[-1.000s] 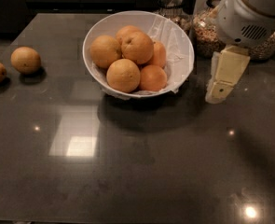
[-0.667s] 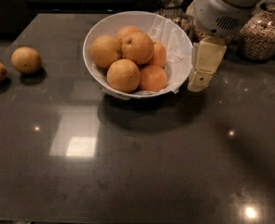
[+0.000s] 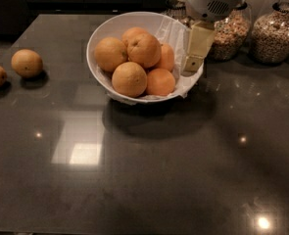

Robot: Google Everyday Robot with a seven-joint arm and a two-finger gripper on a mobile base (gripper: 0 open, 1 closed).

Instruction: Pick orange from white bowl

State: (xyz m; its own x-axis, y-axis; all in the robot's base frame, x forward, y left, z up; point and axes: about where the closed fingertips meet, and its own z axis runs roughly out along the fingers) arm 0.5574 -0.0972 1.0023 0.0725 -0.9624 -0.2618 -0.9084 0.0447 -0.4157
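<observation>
The tool [image 3: 191,65] hangs just inside the right rim of the white bowl [image 3: 96,39], its cream tip low beside the crumpled paper lining [image 3: 176,31]. I cannot tell whether it is open or closed from here. It carries nothing. The nearest candidate is the orange [image 3: 160,82] at the front right of the pile, sitting in the bowl against the lining, just left of the tool's tip.

My read is that this is the approach, with the grasp not yet made. To do it well, the tool needs to shift left off the rim and centre over that fruit's widest part. It should come down straight, so the pile is not nudged and the paper is not caught. The fruit is round and dimpled and will likely roll if pinched off-centre. The neighbours press close, so there is little room to slip in.

The count:
- **Oranges:** five show plainly in the bowl, and a curve behind the top pair may be a sixth.
- **Paler fruits:** two yellowish fruits [image 3: 26,62] lie on the dark desk [image 3: 144,180], well apart to the left.
- **Jars:** three glass jars of nuts [image 3: 276,33] stand at the back right.
- **Bowl and tool:** one of each.
</observation>
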